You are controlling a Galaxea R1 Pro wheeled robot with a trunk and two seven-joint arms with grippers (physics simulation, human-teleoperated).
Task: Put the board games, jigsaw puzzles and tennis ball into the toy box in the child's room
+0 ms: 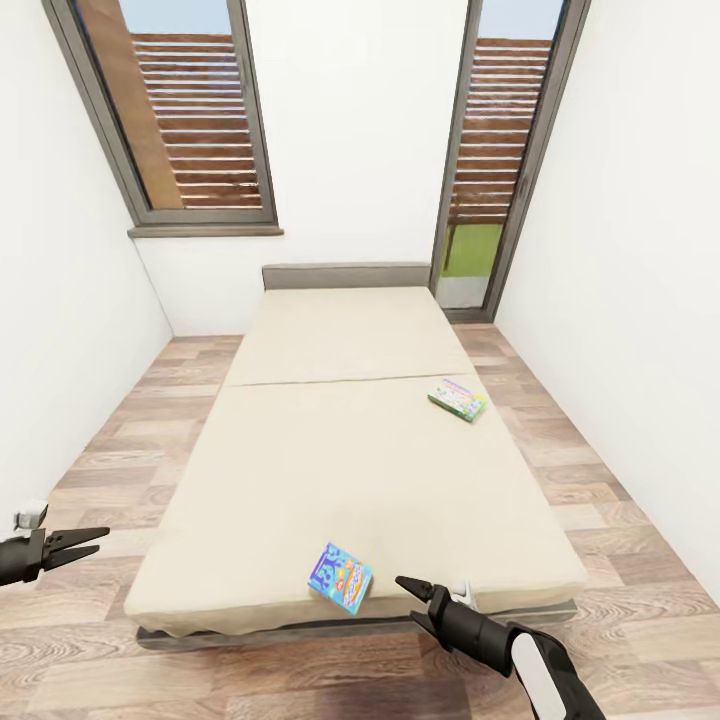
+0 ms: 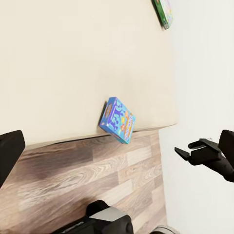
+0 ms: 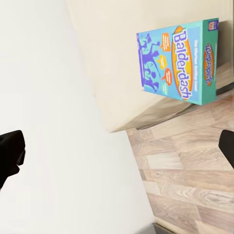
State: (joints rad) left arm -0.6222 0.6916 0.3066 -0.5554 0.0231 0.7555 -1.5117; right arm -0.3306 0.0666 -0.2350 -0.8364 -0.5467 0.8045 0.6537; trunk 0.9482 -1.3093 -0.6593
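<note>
Two board games lie on the bed (image 1: 300, 470), a wide cream mattress on a grey frame. A blue Balderdash box (image 1: 340, 578) (image 2: 117, 120) (image 3: 178, 61) rests at the near edge of the mattress, partly over it. A green and white box (image 1: 458, 398) (image 2: 163, 10) lies near the far right side. My right gripper (image 1: 408, 598) hangs open just right of the blue box, holding nothing. My left gripper (image 1: 98, 541) is open over the floor, left of the bed. The toy box, table, puzzles and tennis ball are out of view.
Wood plank floor (image 1: 120, 430) runs down both sides of the bed. White walls close in left and right. A grey-framed window (image 1: 190, 110) and a tall glass door (image 1: 495, 150) are at the far end, behind the headboard (image 1: 345, 274).
</note>
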